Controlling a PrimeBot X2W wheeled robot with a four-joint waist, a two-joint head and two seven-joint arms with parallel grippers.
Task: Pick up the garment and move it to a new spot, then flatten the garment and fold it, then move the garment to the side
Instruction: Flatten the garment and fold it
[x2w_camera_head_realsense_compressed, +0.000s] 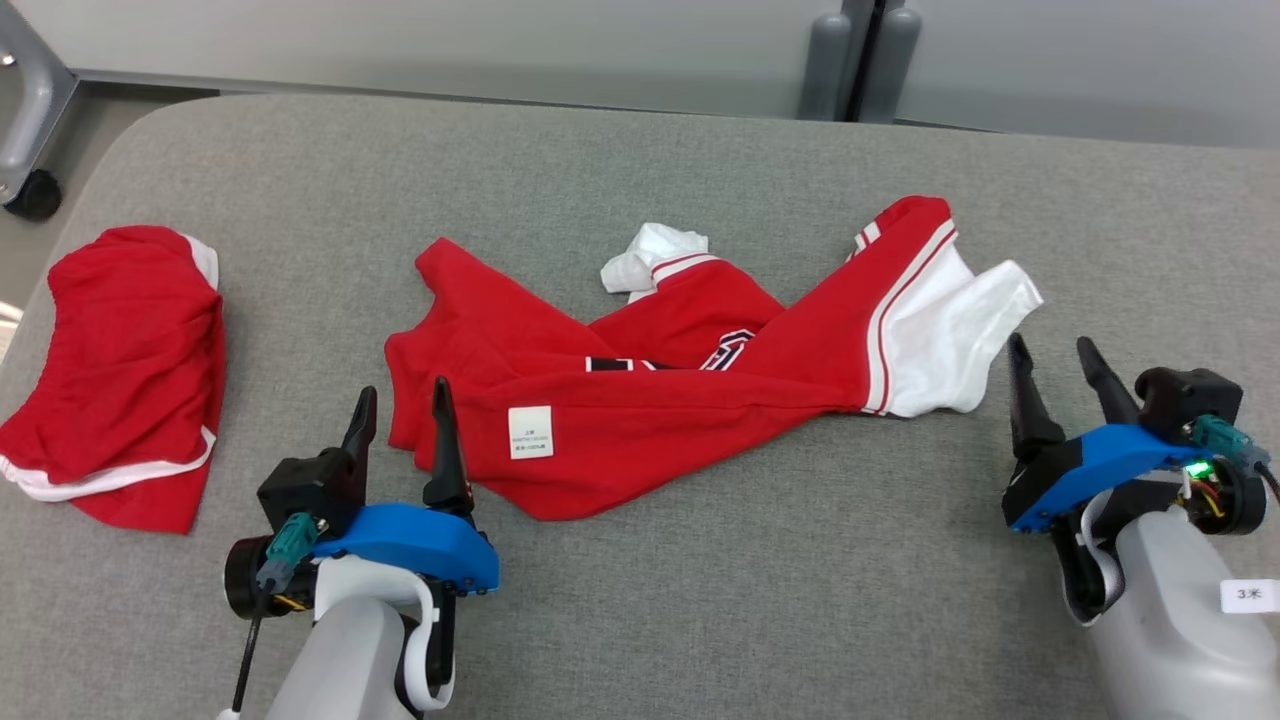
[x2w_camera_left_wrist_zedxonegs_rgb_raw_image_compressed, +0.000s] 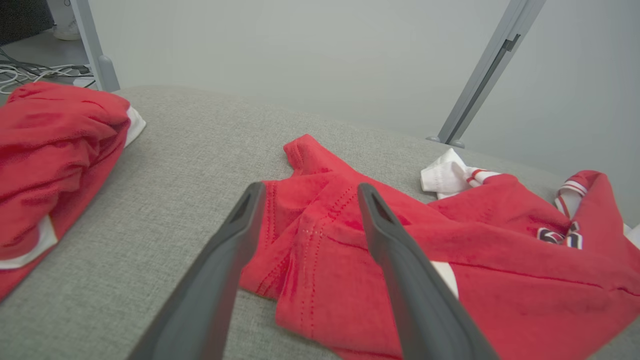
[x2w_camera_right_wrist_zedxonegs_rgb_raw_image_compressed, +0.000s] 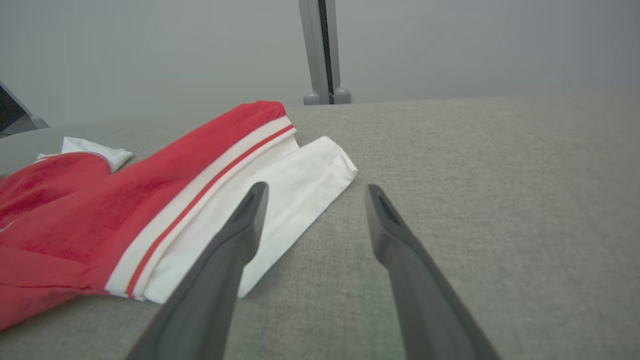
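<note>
Red garment (x2w_camera_head_realsense_compressed: 680, 420) crumpled, twisted; white sleeves (x2w_camera_head_realsense_compressed: 965, 335); label (x2w_camera_head_realsense_compressed: 530, 432) up; left tool (x2w_camera_head_realsense_compressed: 404, 388), right tool (x2w_camera_head_realsense_compressed: 1049, 342) spread, empty.

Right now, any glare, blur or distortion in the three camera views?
Head view: soft even light, no glare, red and white shirt sharp, shadows faint. Left wrist view: left gripper slightly soft up close, grey post appears slanted. Right wrist view: white sleeve bright but not blown out, far edge of the table hazy.
</note>
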